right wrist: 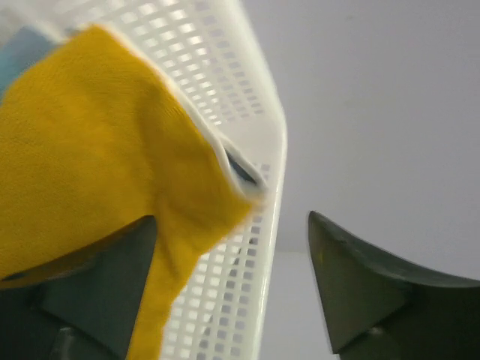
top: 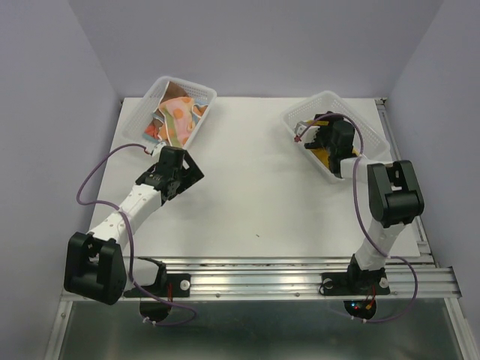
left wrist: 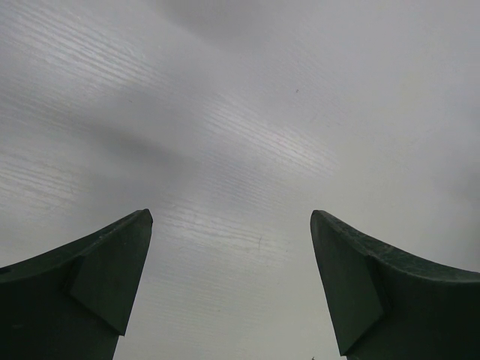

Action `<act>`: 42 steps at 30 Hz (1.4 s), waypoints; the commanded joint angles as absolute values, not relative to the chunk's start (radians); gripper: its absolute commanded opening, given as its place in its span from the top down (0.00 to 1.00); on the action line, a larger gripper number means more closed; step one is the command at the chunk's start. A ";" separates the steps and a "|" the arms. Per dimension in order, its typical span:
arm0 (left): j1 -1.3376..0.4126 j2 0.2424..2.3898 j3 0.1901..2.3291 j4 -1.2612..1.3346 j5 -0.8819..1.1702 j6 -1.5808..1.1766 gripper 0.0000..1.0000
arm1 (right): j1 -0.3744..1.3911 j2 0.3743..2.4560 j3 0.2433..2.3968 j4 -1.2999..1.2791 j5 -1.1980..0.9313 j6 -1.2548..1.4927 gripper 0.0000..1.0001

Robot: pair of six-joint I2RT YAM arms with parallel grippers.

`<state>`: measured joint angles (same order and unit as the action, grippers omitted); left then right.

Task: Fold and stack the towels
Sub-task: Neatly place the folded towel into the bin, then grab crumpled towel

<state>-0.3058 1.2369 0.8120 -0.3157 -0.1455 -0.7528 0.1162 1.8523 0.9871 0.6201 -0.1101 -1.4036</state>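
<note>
- Nearest me, the two arms reach out from their bases over the white table, which has no towel laid on it. I'd say the job is at its first step: fetching a cloth out to fold.
- The left gripper hangs over the table just short of the left basket. Its fingers are spread wide with nothing between them but tabletop. It holds nothing and I can't see it touching anything.
- Further out on the other side, the right gripper is down in the right basket. Its jaws are also wide apart and not clamped on anything.
- From its wrist view, the mustard yellow towel droops across the inner face of one finger, and the basket's mesh wall stands in the gap between the two fingers. The cloth seems to brush that finger, but I can't be sure they touch.
- My guess is that the next move calls for getting both fingers around a fold of the yellow cloth alone, clear of the mesh wall. Closing from here could pinch the basket wall along with the cloth.
- Farthest back on the left, the other towels lie heaped in the left basket. The top one is pale with orange spots, and none has been picked up.
</note>
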 commanded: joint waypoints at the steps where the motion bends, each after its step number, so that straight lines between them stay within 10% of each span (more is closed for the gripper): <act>1: -0.301 1.201 0.831 -0.281 -0.133 -0.733 0.01 | 0.109 1.758 1.034 0.699 -0.123 -1.341 0.00; 19: -0.285 1.166 1.095 -0.247 -0.224 -0.606 0.01 | 0.110 1.312 1.029 0.704 0.064 -0.099 0.00; 33: -0.009 1.739 1.603 -0.198 0.021 -0.387 0.01 | 0.109 1.074 0.834 0.463 0.110 0.559 0.00; 42: -0.009 2.155 1.962 -0.256 0.201 -0.318 0.05 | 0.109 1.020 0.764 0.321 0.205 0.531 0.00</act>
